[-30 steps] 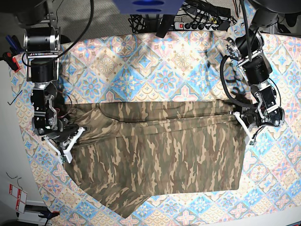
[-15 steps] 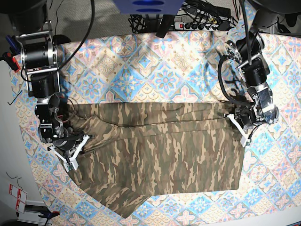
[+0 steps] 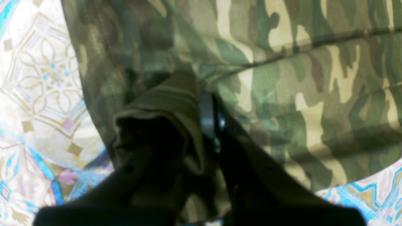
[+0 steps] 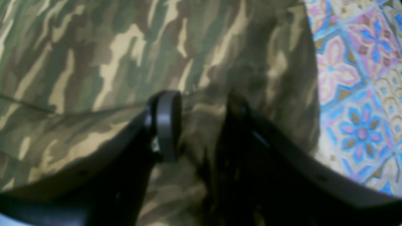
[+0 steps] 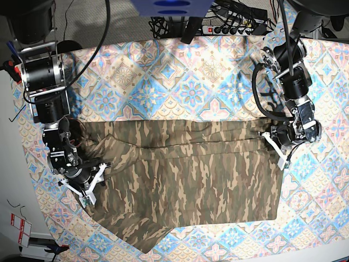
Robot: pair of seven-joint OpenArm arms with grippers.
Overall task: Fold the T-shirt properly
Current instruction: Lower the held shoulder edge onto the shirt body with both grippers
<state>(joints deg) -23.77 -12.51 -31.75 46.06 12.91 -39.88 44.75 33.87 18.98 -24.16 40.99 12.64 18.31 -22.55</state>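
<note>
One camouflage T-shirt (image 5: pixel 191 180) lies folded; left gripper (image 3: pixel 207 116) pinches its edge, right gripper (image 4: pixel 201 125) spread apart.

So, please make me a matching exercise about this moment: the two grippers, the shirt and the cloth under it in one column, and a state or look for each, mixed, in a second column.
Things:
1. left gripper
2. right gripper
3. T-shirt
4. tablecloth

States:
A. blue, pink and cream tiles
B. jaws parted above the fabric
C. shut on a bunched fold
D. camouflage print, spread out

Pairs: 1-C, 2-B, 3-D, 4-A
</note>
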